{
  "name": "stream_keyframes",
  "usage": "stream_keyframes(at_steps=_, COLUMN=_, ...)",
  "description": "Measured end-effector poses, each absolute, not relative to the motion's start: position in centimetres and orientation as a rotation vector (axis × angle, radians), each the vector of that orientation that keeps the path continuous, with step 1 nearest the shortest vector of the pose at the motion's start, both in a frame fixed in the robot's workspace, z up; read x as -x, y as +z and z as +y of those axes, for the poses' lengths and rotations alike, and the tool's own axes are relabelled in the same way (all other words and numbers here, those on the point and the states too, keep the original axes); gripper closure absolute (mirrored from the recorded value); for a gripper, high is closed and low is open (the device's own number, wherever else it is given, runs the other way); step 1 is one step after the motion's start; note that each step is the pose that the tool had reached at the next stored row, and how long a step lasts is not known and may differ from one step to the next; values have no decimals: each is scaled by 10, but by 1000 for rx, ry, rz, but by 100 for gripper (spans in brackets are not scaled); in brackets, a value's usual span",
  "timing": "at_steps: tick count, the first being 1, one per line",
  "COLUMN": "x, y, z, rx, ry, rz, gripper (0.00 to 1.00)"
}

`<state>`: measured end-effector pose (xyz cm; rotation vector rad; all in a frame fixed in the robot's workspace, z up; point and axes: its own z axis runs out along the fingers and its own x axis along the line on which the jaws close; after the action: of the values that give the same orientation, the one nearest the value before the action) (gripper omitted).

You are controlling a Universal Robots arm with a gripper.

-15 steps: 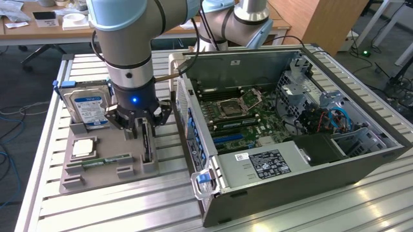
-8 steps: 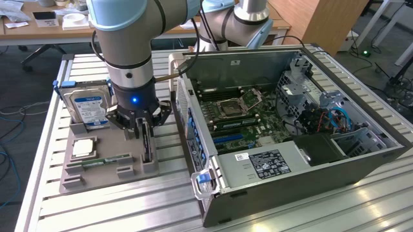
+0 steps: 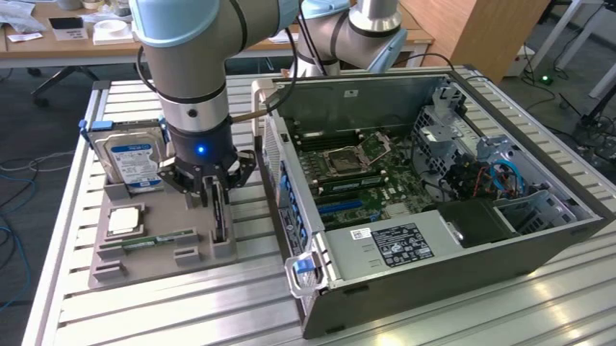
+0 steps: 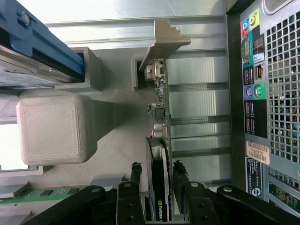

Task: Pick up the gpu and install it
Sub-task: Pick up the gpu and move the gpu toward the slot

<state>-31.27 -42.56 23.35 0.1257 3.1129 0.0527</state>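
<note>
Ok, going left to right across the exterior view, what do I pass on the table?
Blue-labelled hard drive → gpu, standing on edge → open computer case.

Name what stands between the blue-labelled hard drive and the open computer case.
The gpu, upright on its edge in the grey holder, with the claw straddling it. The exterior view shows this.

No wording is legible. Between the fingers [image 4: 136, 177], the gpu [image 4: 158, 187] carries a small green logo [image 4: 161, 206]. Beyond the finger on its circuit-board side, the computer case [image 4: 281, 93] bears a barcode sticker [image 4: 258, 151], its print unreadable.
</note>
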Motion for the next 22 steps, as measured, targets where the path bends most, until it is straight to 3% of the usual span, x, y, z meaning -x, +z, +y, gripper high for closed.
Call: stream_keyframes(at_steps=22, x=312, y=230, z=-422, rx=-126, ry=53, rz=3113, gripper=59)
